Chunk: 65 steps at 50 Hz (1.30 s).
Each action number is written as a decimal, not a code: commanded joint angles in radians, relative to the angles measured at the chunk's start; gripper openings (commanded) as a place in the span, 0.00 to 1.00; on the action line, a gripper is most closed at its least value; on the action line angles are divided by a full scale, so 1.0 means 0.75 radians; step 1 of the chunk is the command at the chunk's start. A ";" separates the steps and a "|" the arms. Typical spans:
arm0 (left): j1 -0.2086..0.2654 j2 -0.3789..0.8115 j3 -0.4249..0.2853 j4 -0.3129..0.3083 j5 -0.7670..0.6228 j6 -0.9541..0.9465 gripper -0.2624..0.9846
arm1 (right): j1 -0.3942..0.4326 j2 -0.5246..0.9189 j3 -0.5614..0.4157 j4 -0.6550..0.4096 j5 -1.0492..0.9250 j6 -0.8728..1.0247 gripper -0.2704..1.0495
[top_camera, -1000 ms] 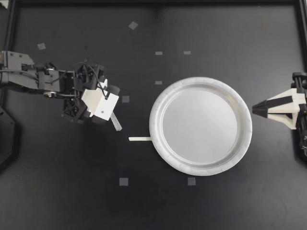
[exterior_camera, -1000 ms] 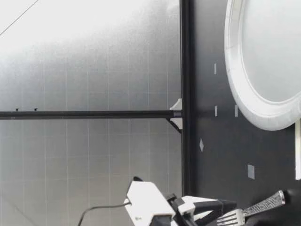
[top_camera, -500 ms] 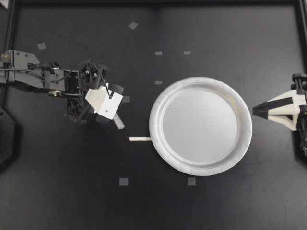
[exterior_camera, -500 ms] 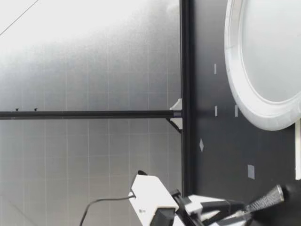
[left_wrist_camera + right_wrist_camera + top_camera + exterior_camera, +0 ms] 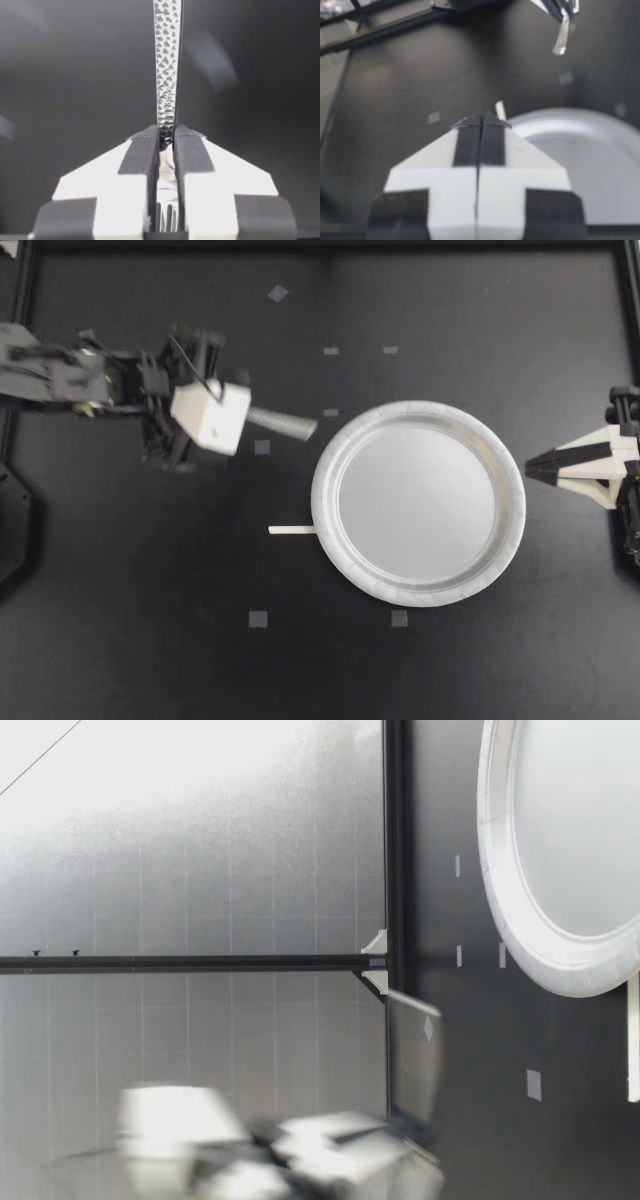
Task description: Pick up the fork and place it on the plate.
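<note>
Fork (image 5: 285, 424) is pinched near its neck between both pads of my left gripper (image 5: 243, 418). The handle pokes out ahead toward the plate (image 5: 418, 410), its tip just short of the rim. Looks like the carry step to me. Next up: swing over the plate's middle, drop low, let go. My right gripper (image 5: 530, 468) sits closed and empty beyond the plate.

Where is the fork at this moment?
Top view: the fork is clamped in my left gripper, left of the plate, its handle pointing toward the plate's rim.
</note>
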 commanded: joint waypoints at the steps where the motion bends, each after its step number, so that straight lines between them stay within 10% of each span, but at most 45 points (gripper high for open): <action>1: 0.002 -0.100 -0.020 -0.135 -0.266 -0.102 0.12 | 0.002 0.035 -0.082 -0.020 -0.031 -0.067 0.13; 12: -0.104 -0.072 0.055 -0.254 -0.728 -0.380 0.12 | -0.002 0.041 -0.086 -0.020 -0.135 -0.127 0.24; 27: -0.221 0.039 -0.012 -0.258 -0.873 -0.773 0.12 | -0.080 0.139 -0.106 -0.041 -0.145 -0.202 0.68; 49: -0.368 0.072 -0.027 -0.229 -1.019 -2.031 0.12 | -0.331 0.188 -0.243 -0.475 -0.072 -1.348 0.69; 65: -0.460 0.288 -0.274 -0.145 -1.213 -2.432 0.12 | -0.340 0.430 -0.235 -0.499 -0.360 -1.923 0.69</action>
